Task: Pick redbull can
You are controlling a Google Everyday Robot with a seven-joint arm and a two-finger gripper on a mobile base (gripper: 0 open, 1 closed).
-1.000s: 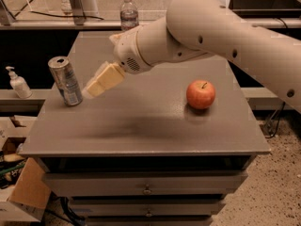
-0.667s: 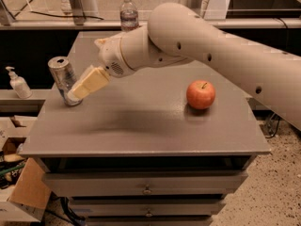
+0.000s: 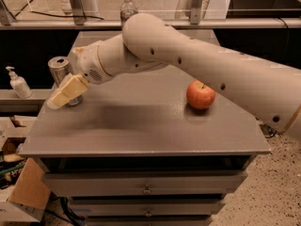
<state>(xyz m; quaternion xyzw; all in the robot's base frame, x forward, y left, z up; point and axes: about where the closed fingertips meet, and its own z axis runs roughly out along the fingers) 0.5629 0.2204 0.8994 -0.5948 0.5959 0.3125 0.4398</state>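
Observation:
The redbull can (image 3: 59, 70) stands upright near the left edge of the grey cabinet top (image 3: 141, 126). It is slim and silver, with its pull-tab top showing. My gripper (image 3: 63, 94) is cream-coloured and sits right in front of the can, covering its lower part. The white arm reaches in from the right across the cabinet. I cannot see whether the gripper touches the can.
A red apple (image 3: 201, 94) lies on the right of the cabinet top. A clear water bottle (image 3: 128, 6) stands at the back behind the arm. A soap dispenser (image 3: 18, 84) sits on a low shelf at left. Cardboard boxes (image 3: 21, 192) lie on the floor at left.
The arm has swung left and lowered. The gripper has moved from beside the can's right to right in front of it, covering its lower part.

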